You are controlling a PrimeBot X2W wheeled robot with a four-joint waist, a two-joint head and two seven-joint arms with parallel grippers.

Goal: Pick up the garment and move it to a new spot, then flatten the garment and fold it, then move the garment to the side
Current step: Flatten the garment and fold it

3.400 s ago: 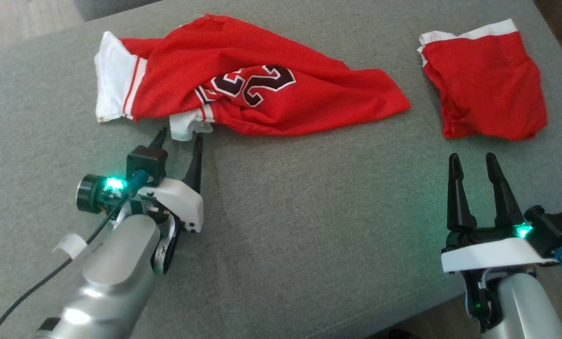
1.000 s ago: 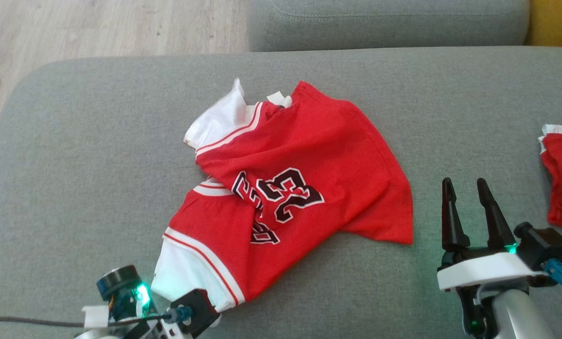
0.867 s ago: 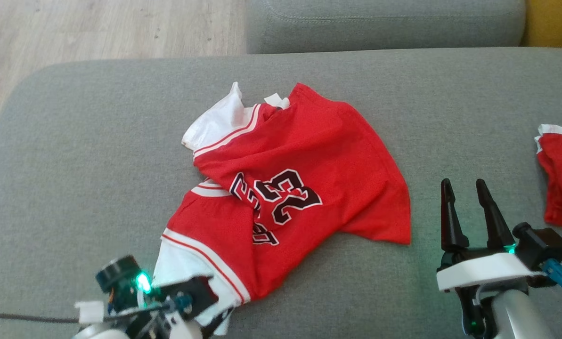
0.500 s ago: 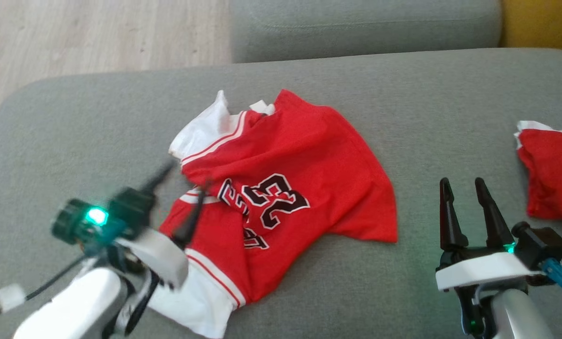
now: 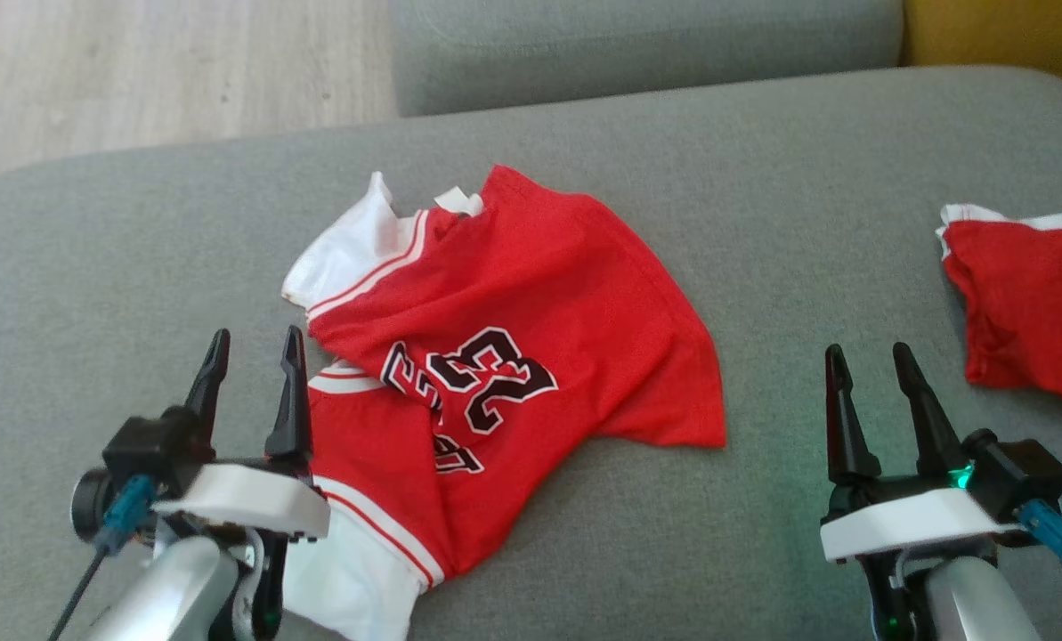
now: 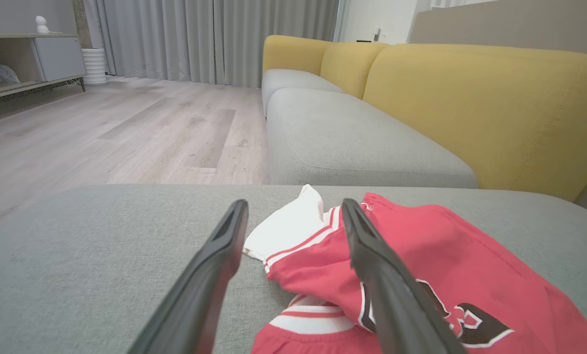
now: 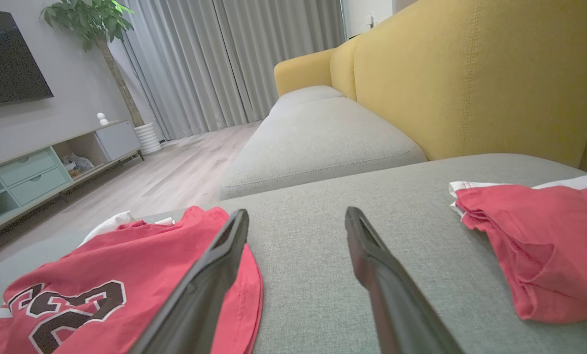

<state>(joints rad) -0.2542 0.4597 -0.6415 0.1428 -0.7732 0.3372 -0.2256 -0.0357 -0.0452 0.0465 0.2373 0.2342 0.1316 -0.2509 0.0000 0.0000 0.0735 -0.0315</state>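
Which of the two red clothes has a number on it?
The jersey in the middle, beside the left gripper: it has black numbers. The smaller red garment on the right is plain with white trim.

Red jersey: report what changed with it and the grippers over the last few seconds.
The left gripper, already open a second ago at the white hem of the red jersey, has drawn up to the jersey's left edge. Before that it dragged the jersey nearer the robot, away from the other red garment. The right gripper stayed open and empty, and the other red garment kept its place.
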